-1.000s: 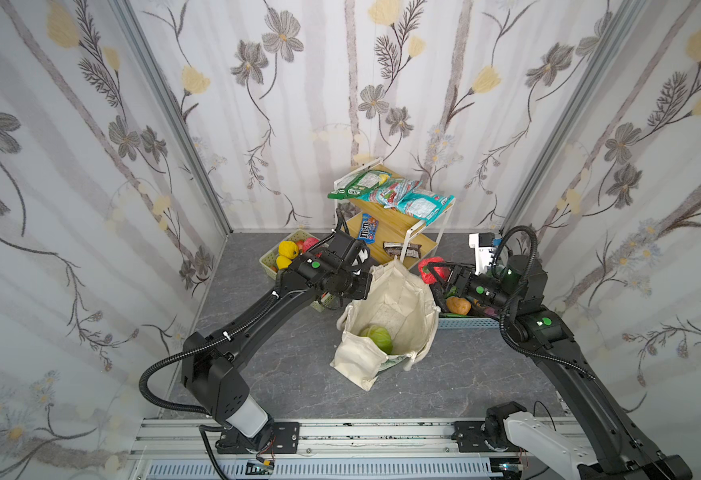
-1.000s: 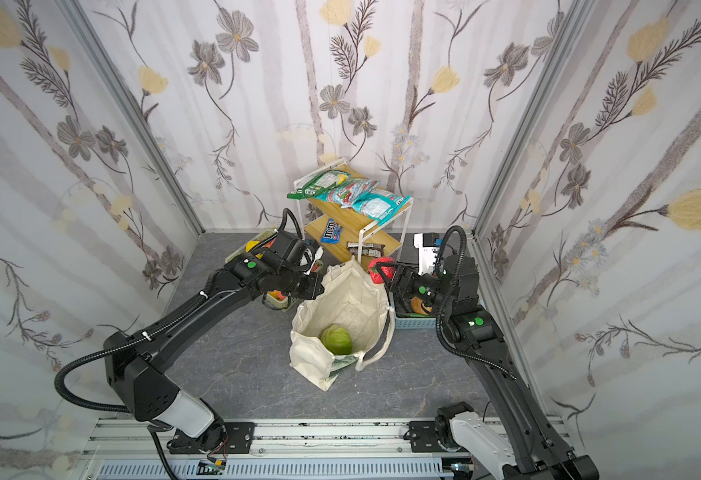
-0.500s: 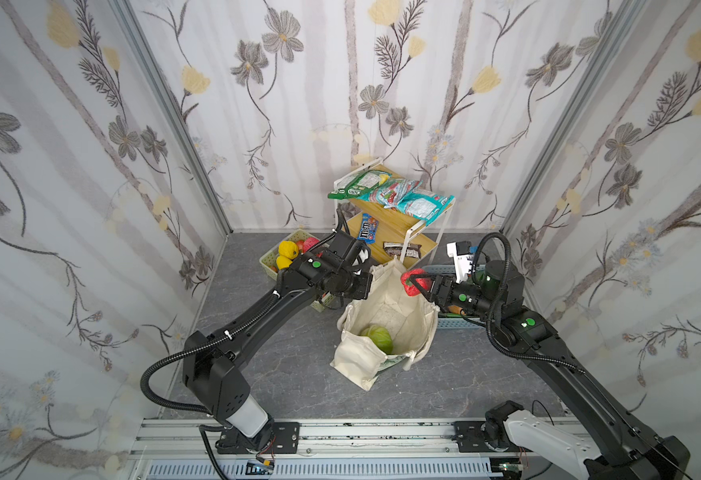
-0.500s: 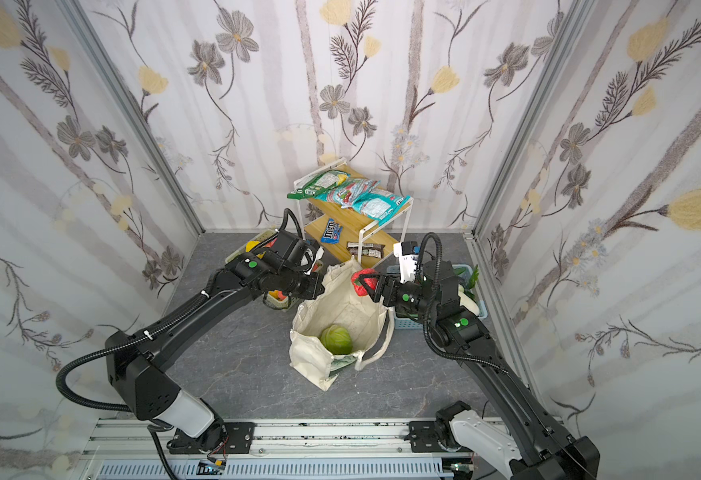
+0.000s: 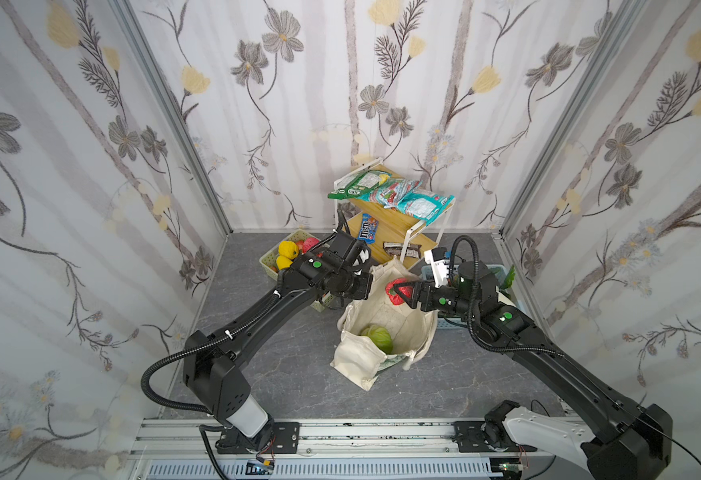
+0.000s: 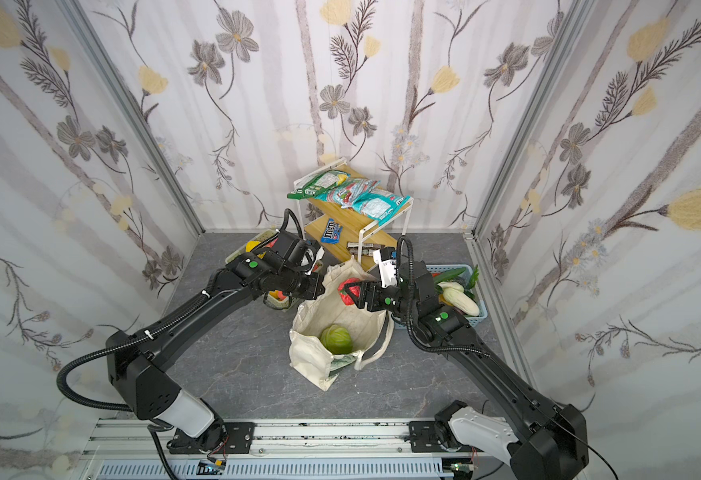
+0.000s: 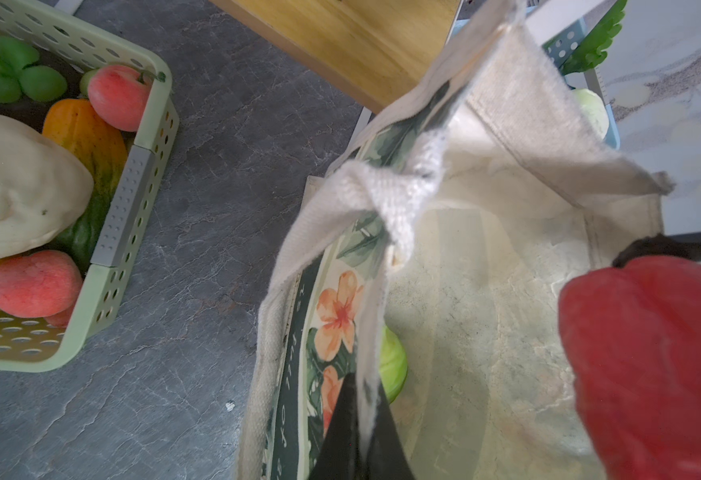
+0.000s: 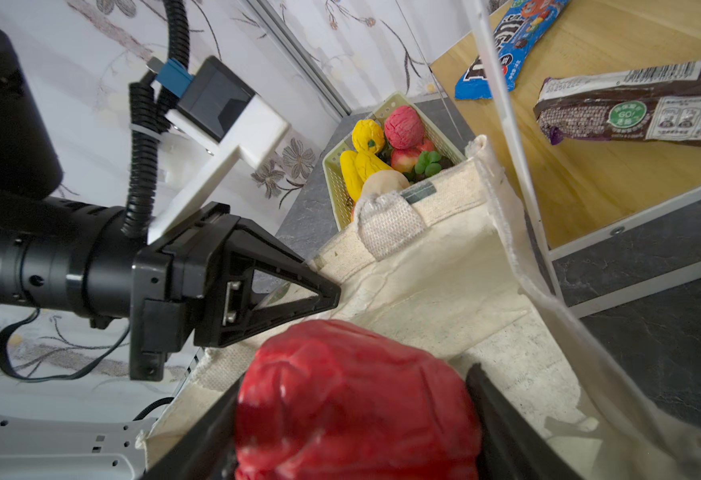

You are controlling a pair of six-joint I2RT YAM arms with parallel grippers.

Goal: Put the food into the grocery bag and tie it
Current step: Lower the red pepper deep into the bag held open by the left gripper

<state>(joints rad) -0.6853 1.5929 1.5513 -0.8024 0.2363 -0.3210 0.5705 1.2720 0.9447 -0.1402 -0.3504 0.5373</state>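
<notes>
The cream grocery bag stands open mid-floor with a green cabbage at its bottom. My left gripper is shut on the bag's left rim, holding the mouth up beside a white handle. My right gripper is shut on a red pepper. It holds the pepper over the bag's open mouth from the right side, above the cabbage. In the left wrist view the pepper hangs over the bag's inside.
A pale green basket of toy fruit sits behind my left arm. A light blue basket with vegetables lies right of the bag. A white-framed wooden rack with snack packets stands at the back.
My right arm has swung left from the blue basket, carrying the red pepper to the bag's mouth. My left gripper has kept its hold on the rim.
</notes>
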